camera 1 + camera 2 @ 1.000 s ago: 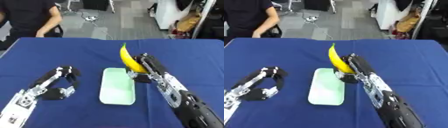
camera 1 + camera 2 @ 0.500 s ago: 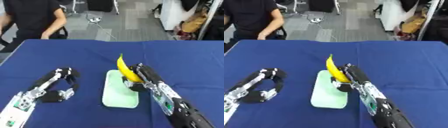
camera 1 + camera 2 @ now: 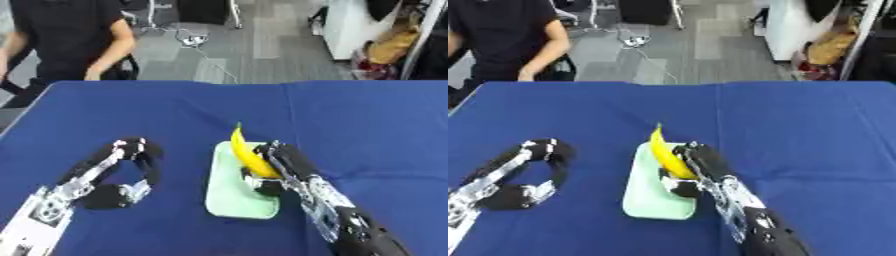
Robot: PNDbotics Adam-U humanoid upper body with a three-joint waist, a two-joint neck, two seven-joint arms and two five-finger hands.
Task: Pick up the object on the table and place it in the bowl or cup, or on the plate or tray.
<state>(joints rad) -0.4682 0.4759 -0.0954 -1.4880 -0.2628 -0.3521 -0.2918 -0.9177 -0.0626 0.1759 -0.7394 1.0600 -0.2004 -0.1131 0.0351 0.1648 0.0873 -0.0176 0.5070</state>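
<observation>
A yellow banana (image 3: 248, 156) is held in my right hand (image 3: 278, 170), whose fingers and thumb curl round its lower half. The banana hangs just over the right part of a pale green rectangular tray (image 3: 229, 194) lying on the blue table. Whether the fruit touches the tray is not visible. My left hand (image 3: 127, 172) is held above the table to the left of the tray, its fingers curled and holding nothing.
The blue tablecloth (image 3: 367, 130) covers the whole work area. A person in a dark top (image 3: 70, 40) sits beyond the far left edge. Office floor and bags lie past the table's far edge.
My right hand has brought the banana lower and further left, over the tray. The camera has tilted, so the whole scene sits lower in view. The left hand has kept its place.
</observation>
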